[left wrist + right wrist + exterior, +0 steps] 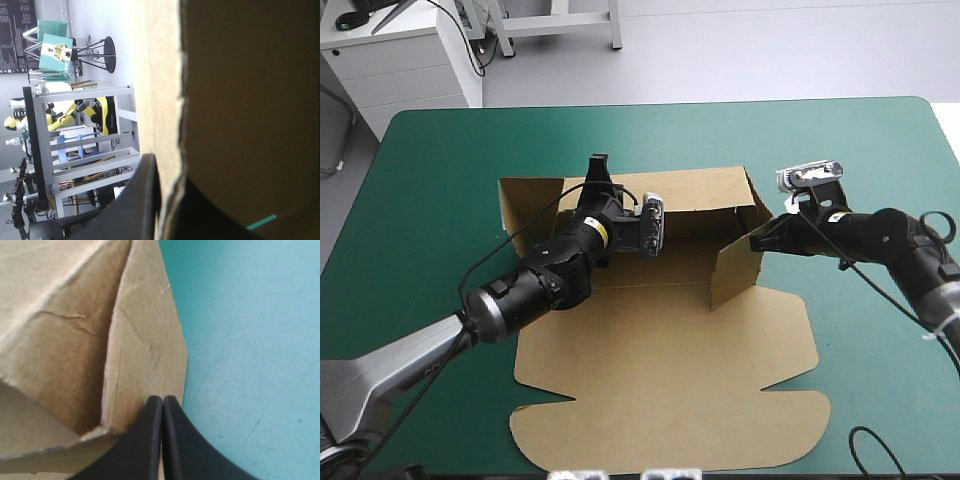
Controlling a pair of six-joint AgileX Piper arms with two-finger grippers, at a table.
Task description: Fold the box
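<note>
Brown box [660, 380], seemingly half-walled, on teal-green cover [440, 180]

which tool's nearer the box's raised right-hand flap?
Right. The right tool is at the flap, by its top edge; the left tool is across the box, clamped on its far wall.

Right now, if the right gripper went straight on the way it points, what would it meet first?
The box's raised side wall: the right gripper, shut, seems to touch its outer face.
</note>
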